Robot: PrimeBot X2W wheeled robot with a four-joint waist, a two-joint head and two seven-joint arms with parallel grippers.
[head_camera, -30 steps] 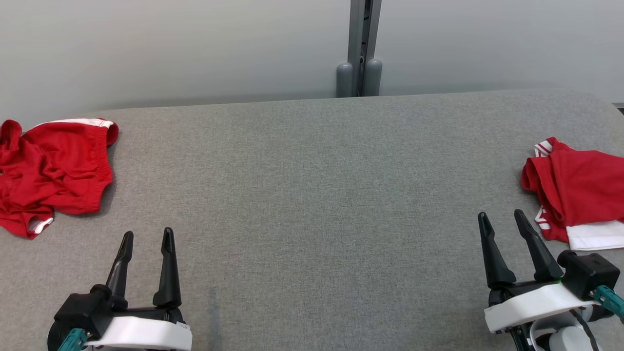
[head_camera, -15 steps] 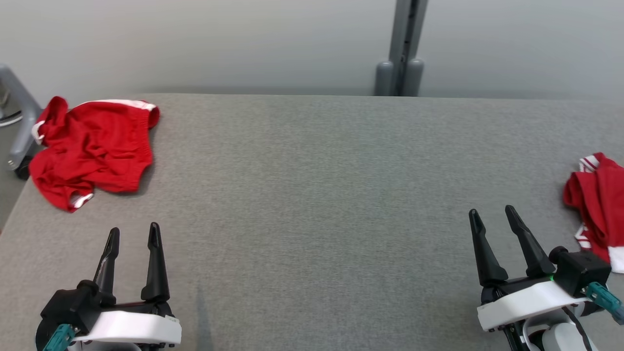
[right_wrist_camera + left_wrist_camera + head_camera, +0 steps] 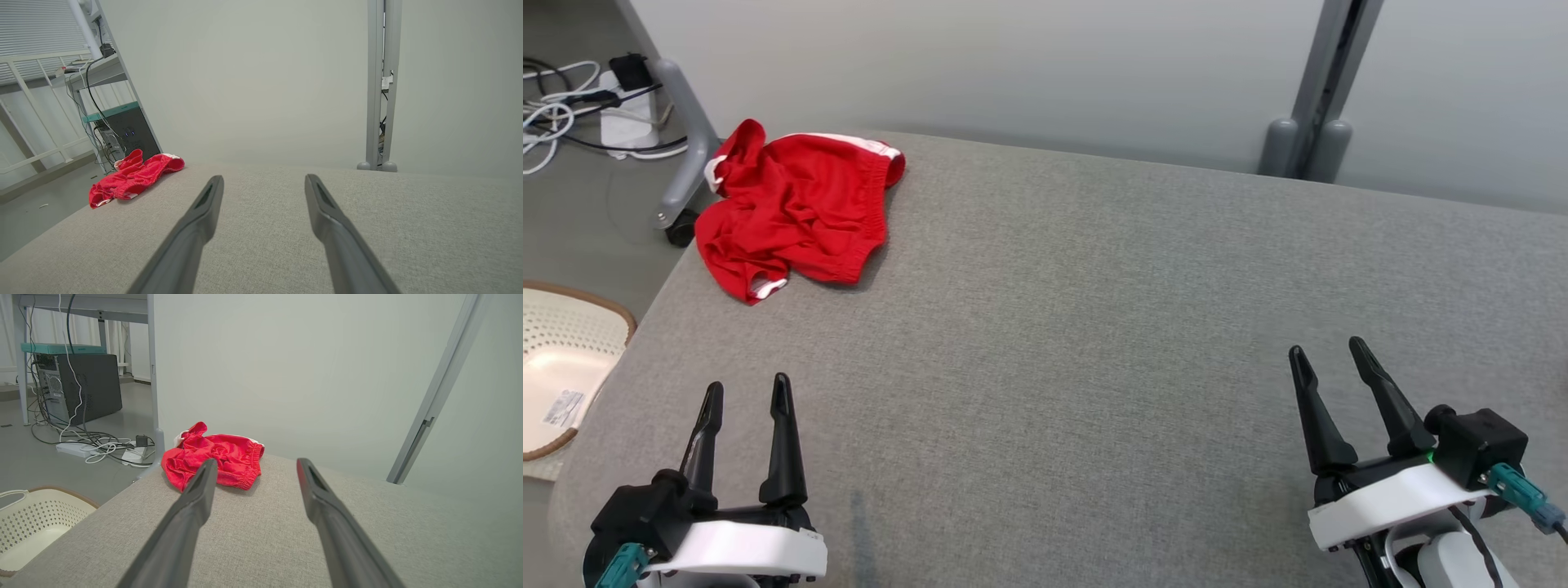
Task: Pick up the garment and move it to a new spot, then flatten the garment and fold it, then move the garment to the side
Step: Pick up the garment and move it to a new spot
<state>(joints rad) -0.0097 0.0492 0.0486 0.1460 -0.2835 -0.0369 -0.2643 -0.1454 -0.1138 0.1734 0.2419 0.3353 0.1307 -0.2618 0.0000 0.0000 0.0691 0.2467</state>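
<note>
View is panning left; garment point(image 3: 796, 214) sitting upper left at table point(image 3: 1094, 327) edge, a tug could drop it; left gripper point(image 3: 748, 384), right gripper point(image 3: 1325, 346) gaping empty

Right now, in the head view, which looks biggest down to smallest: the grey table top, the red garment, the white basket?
1. grey table top
2. red garment
3. white basket, cut off at the picture's edge, so unsure

A grey upholstered table point(image 3: 1111, 327) bearing one crumpled garment
In the upper left of the head view, a pair of red shorts point(image 3: 796, 204) with white trim and a gathered elastic waistband lies bunched on the woven cover, near the table's far left corner and close to its left edge.
</note>
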